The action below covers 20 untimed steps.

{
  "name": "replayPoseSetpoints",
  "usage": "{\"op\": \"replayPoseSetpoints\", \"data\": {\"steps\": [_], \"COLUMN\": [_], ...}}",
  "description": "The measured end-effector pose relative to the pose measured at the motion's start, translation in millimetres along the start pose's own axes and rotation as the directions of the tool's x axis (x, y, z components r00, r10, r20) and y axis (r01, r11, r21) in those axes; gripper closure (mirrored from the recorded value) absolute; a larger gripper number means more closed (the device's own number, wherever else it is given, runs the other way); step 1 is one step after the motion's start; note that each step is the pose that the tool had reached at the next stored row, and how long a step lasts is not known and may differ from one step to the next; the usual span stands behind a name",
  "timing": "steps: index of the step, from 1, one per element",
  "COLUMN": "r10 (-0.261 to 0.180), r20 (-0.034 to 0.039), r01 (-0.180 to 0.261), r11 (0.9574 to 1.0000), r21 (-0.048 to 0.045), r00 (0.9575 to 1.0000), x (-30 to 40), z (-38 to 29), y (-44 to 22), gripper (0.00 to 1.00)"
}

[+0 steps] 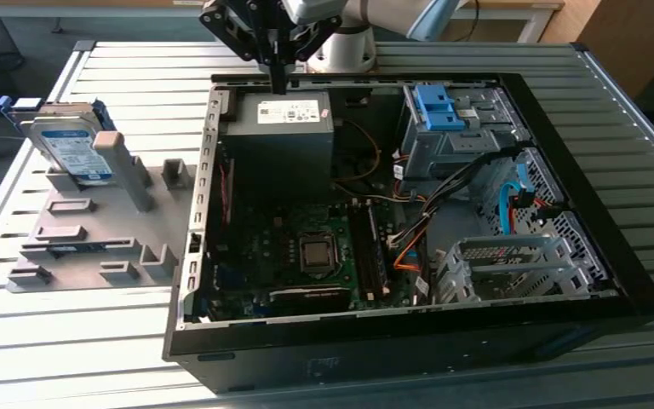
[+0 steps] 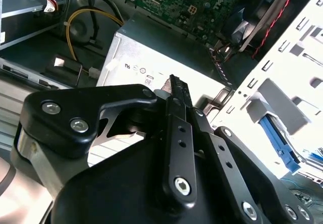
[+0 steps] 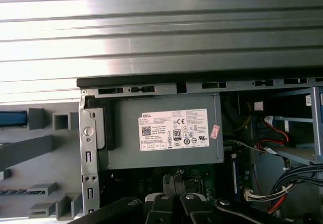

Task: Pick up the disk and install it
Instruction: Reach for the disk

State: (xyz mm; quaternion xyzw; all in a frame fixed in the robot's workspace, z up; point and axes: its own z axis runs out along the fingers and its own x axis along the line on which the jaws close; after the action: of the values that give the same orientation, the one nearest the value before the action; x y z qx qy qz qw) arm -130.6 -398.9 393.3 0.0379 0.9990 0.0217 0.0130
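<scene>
Hanging straight down over the grey power supply (image 1: 287, 128) at the case (image 1: 633, 281) back edge, pincer (image 1: 278, 88) fingers pressed together, gripping nothing; disk (image 1: 75, 152) leans in rack (image 1: 77, 247), well apart.

I get hard glare off the table (image 3: 161, 27) in the first wrist view. The computer case (image 1: 418, 349) lies shadowed inside.

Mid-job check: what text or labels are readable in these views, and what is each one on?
White sticker on the grey metal box: fine print and marks, too small to read.
White-and-blue label on the disk: print too small to read.
Small pink tag on the same box: unreadable.
No other lettering can be read.
</scene>
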Motion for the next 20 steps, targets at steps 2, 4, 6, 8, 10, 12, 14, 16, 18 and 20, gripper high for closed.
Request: {"op": "replayPoseSetpoints", "data": {"steps": [2,4,6,8,10,12,14,16,18,20], "r10": [0.0,0.0,0.0,0.0,0.0,0.0,0.0,0.0,0.0,0.0], "r20": [0.0,0.0,0.0,0.0,0.0,0.0,0.0,0.0001,0.0,0.0], "r01": [0.0,0.0,0.0,0.0,0.0,0.0,0.0,0.0,0.0,0.0], "r11": [1.0,1.0,1.0,1.0,1.0,1.0,1.0,1.0,1.0,1.0], "r21": [-0.0001,-0.0001,-0.0001,-0.0001,-0.0001,-0.0001,-0.0001,-0.0001,-0.0001,-0.0001], "r00": [1.0,1.0,1.0,1.0,1.0,1.0,1.0,1.0,1.0,1.0], "x": [0.7,1.4,2.2,3.1,3.8,4.4,5.1,5.8,6.4,7.1], "z": [0.0,0.0,0.0,0.0,0.0,0.0,0.0,0.0,0.0,0.0], "y": [-0.1,-0.1,-0.2,-0.2,-0.3,-0.3,-0.4,-0.4,-0.5,-0.5], "gripper": [0.89,0.89,0.89,0.89,0.89,0.89,0.89,0.89,0.89,0.89]}}
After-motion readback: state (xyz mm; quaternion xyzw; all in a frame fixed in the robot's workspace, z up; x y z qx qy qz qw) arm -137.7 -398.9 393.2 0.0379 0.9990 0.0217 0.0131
